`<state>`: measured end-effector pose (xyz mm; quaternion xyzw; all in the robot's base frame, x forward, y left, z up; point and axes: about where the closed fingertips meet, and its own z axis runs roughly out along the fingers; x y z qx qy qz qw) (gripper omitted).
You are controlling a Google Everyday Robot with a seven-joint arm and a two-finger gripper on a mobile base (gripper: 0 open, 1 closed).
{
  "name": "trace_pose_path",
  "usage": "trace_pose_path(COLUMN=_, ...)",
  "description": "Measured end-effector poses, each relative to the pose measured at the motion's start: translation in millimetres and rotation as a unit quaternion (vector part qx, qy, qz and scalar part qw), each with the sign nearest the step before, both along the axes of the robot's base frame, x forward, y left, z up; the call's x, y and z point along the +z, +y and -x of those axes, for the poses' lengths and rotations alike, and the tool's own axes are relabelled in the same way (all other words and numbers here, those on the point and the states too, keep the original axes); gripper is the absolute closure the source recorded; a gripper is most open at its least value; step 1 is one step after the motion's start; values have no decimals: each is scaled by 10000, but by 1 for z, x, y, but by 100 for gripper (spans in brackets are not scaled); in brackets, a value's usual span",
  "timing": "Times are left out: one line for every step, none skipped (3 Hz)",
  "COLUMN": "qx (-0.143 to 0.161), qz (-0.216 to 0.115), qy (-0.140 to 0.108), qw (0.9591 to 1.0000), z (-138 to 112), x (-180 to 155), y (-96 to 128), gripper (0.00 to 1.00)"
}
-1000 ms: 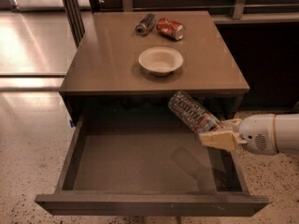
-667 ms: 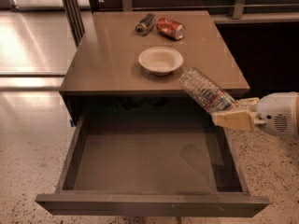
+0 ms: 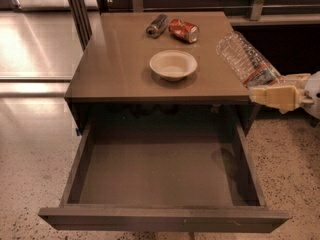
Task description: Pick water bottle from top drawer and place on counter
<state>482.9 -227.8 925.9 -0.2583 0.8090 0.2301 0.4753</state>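
The water bottle (image 3: 245, 58) is clear and ribbed with a reddish label band. It is held tilted in the air above the counter's right edge, its far end pointing up and left. My gripper (image 3: 272, 91) comes in from the right and is shut on the water bottle near its label end. The counter (image 3: 120, 59) is a glossy grey-brown square top. The top drawer (image 3: 160, 179) is pulled fully open below it and its inside is bare.
A white bowl (image 3: 173, 64) sits in the middle of the counter. A red crushed can (image 3: 183, 30) and a dark silver can (image 3: 156, 25) lie at the counter's back. Speckled floor surrounds the cabinet. A dark metal post (image 3: 77, 9) stands at the back left.
My gripper has lifted the water bottle up and to the right, from just over the drawer's right side to above the counter's right edge.
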Motion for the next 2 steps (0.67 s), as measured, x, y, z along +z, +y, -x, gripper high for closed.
trace_pose_path(qx=-294, qz=-73, qy=-239, qw=9993, z=-37, x=11, y=-14, gripper=100)
trace_pose_path(qx=-372, qz=-131, qy=-275, qw=9988, z=-83, x=12, y=-16, gripper=100)
